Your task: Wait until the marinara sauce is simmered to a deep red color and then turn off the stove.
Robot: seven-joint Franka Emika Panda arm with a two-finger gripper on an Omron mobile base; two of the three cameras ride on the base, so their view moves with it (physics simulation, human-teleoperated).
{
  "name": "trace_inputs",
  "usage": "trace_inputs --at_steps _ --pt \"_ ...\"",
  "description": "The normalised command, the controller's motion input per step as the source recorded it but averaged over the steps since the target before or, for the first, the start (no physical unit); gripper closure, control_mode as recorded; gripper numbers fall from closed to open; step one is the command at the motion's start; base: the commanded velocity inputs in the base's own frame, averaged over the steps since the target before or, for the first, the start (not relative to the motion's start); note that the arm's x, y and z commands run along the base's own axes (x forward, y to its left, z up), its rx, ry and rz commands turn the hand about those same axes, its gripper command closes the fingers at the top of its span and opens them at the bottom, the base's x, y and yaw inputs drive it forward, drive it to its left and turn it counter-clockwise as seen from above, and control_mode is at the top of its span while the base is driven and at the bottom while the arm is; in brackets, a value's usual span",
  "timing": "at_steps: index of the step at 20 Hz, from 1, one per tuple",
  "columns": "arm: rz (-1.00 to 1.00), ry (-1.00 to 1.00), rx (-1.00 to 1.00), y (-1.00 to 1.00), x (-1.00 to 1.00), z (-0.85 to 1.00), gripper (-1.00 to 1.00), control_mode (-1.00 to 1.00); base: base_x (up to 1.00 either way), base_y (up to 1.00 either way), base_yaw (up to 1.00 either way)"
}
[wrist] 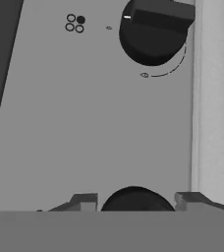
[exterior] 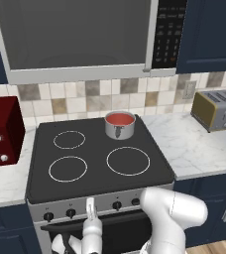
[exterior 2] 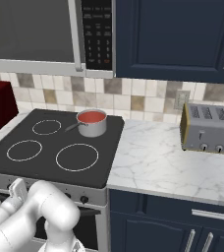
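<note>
The marinara sauce (exterior: 120, 119) sits as an orange-red disc inside a shiny steel saucepan (exterior: 120, 127) on the far right burner ring of the stove (exterior: 95, 176); from the right base view the pan's short handle points toward the left, over the black cooktop. The other three white rings on the cooktop are bare. The silver front panel carries a row of small black knobs; in the left base view the white arm reaches low in front of that panel, its wrist just below the knob row between the second and third knobs from the left. In the hand view the gripper (wrist: 135, 199) is right up against the grey panel: a black knob (wrist: 133, 199) lies between the two finger tips, which stand drawn in at either side of it, closed on the knob as far as this cropped angle allows; actual contact at the pads is hidden by the bottom edge. A second black knob (wrist: 153, 32) appears further along the panel, with a small four-circle burner marking beside it. A grey overhead microwave (exterior: 75, 37) hangs above the stove. A red microwave (exterior: 1, 131) stands on the marble counter left of the stove, and a silver four-slot toaster (exterior 2: 210, 129) on the counter to its right, well apart from the saucepan.
</note>
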Motion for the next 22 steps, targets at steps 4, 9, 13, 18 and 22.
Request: trace_inputs --at_steps 4,9,13,18,22 --pt "0.0 0.48 0.45 -0.18 1.0 0.03 1.0 -1.0 0.0 0.0 0.0" --pt "0.0 0.53 0.5 -0.5 1.0 0.02 1.0 -1.0 0.0 0.0 0.0" --pt "0.01 0.58 0.51 -0.55 1.0 0.23 1.0 -1.0 0.0 0.0 0.0" --pt "0.06 0.71 0.39 -0.5 1.0 0.02 1.0 -1.0 0.0 0.0 0.0" --pt "0.0 0.53 0.76 -0.96 0.79 0.0 1.0 -1.0 0.0 0.0 0.0"
